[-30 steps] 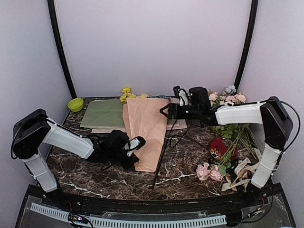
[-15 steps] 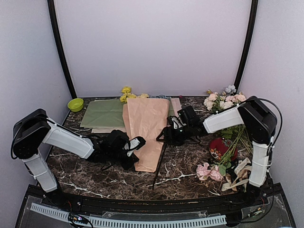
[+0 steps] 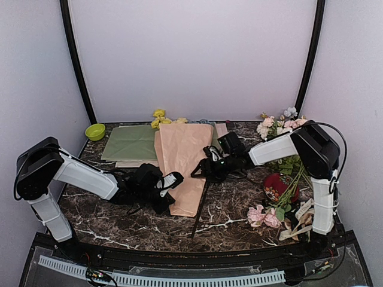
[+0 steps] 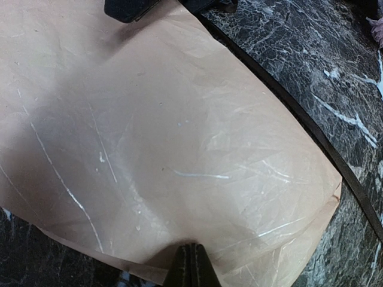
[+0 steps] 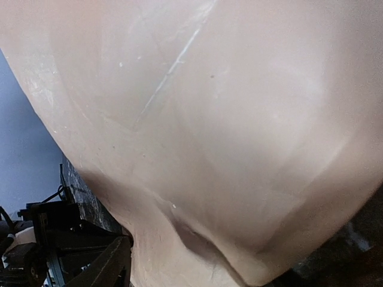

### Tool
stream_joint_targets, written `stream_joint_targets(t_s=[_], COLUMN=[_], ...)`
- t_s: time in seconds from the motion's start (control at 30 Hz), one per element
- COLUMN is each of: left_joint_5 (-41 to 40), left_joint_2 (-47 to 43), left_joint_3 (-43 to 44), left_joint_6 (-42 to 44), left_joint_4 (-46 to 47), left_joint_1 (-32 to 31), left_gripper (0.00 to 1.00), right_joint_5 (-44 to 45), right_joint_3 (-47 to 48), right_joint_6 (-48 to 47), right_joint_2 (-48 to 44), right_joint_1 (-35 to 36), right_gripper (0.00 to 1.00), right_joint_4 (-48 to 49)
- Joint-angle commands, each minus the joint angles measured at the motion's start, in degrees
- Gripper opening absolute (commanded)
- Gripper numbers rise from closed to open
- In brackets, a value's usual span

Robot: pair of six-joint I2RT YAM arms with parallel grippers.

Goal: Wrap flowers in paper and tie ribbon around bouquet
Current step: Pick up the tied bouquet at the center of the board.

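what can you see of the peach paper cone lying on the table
The bouquet is a peach-pink paper cone, thin and creased. It lies flat on the dark marble table, wide end far, narrow end near. From the wide end, which lies over a green sheet, poke yellow blossoms. The left gripper, shut, touches its near left edge. The right gripper, open, is at its right edge. A thin dark ribbon lies alongside.

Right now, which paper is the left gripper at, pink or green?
The peach-pink paper, wrapped as a cone: the left gripper is shut on its edge. The green sheet lies flat behind, untouched.
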Motion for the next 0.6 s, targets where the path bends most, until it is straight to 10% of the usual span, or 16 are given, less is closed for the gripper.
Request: stream_joint_targets(t_s=[0.0,0.23,0.47,0.57], left_joint_5=[1.9,1.9,1.6,1.6], left_joint_2=[3.5,3.4,3.0,2.9], left_joint_3=[-2.3,-2.3,-2.5,-2.6], left_joint_6=[-0.3,-0.3,-0.6,-0.7], left_joint_4=[-10.0,-9.9,-9.9,-9.9], left_joint_1=[-0.2,-0.2,-0.2,-0.2], left_gripper=[0.00,0.00,0.00,0.00], right_joint_5=[-6.9,-10.4,-10.0,-9.5], right_joint_3=[2.3,-1.1,-1.5,-1.4], right_joint_6=[-1.0,3.6,4.9,4.6], right_joint_2=[2.4,2.8,1.3,0.1], right_joint_1=[2.3,3.0,2.8,2.2], right_gripper=[0.65,0.68,0.38,0.41], right_joint_4=[2.6,11.4,12.6,11.5])
